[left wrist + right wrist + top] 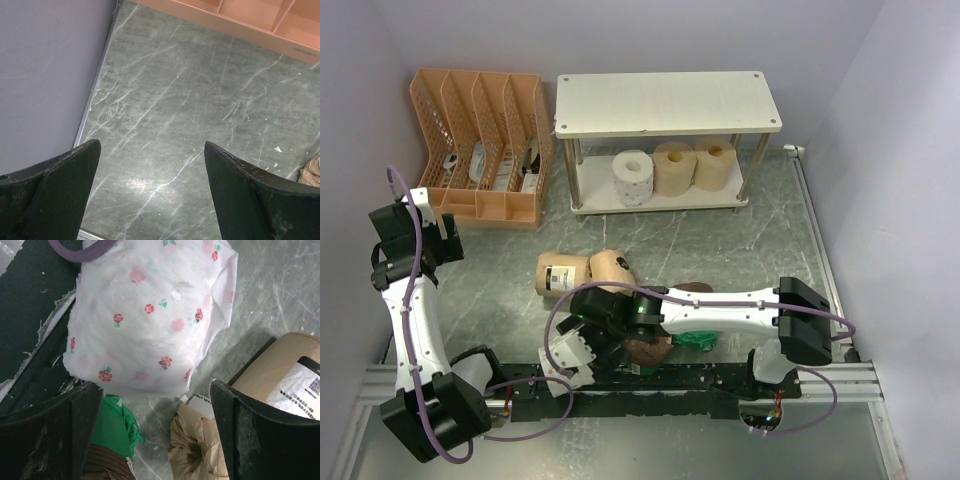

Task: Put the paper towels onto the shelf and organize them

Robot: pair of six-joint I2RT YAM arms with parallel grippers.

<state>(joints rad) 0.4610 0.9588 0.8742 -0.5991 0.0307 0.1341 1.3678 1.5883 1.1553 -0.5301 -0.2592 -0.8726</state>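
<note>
The right gripper (155, 387), jaws wide apart, hovers over the rose-printed white roll (145, 315), well apart from the shelf (665, 100) and crowded by a green-wrapped roll (112, 430) and a tan-wrapped roll (197, 452), so closing may snag a neighbour.

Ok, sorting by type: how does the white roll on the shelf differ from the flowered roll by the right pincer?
The white roll has a small printed pattern; the flowered roll carries red roses. The white roll sits on the lower board of the shelf; the flowered roll lies on the table before the right pincer. The flowered roll has a loose flap, the white roll none visible. Both are white.
</note>
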